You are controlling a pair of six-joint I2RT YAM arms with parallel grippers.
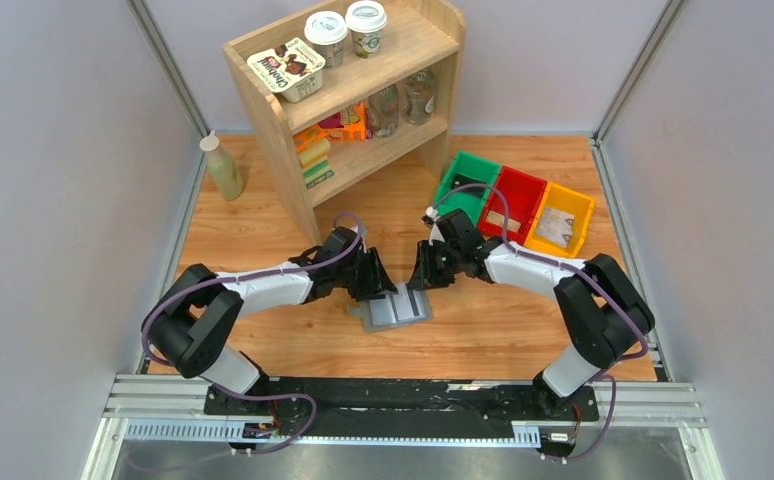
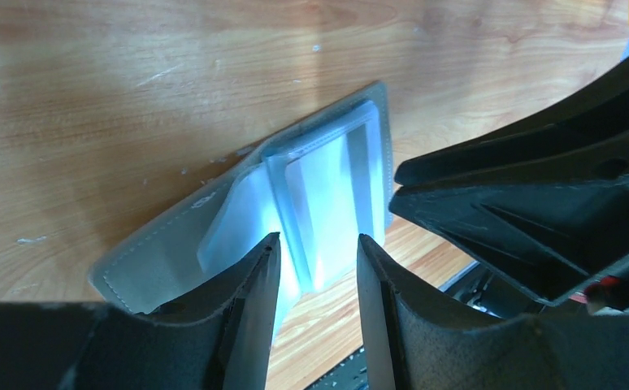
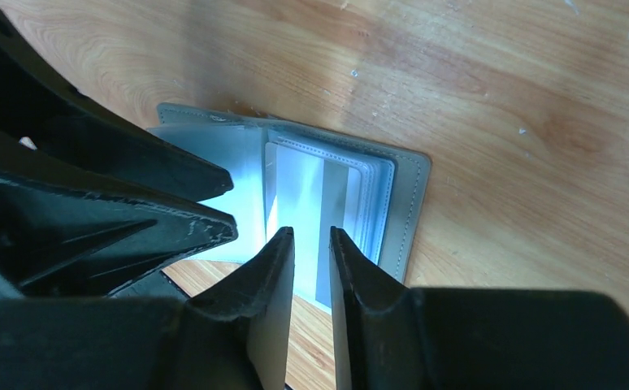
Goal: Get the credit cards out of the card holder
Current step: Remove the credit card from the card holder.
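The card holder [image 1: 395,309] lies open like a book on the wooden table between both arms. In the left wrist view its grey cover [image 2: 157,260] and pale blue pockets show, with a whitish card [image 2: 327,187] in the right-hand pocket. In the right wrist view the holder [image 3: 413,203] shows a credit card [image 3: 303,191] with a grey stripe, sticking a little out of its pocket. My left gripper [image 2: 318,244] is open just above the holder's fold [image 1: 375,285]. My right gripper [image 3: 310,236] hovers over the striped card [image 1: 425,275], jaws narrowly apart, holding nothing.
A wooden shelf [image 1: 353,90] with cups and snacks stands at the back. Green [image 1: 468,180], red [image 1: 518,195] and yellow [image 1: 563,215] bins sit at the back right. A bottle [image 1: 223,168] stands at the back left. The two grippers' fingers are close together.
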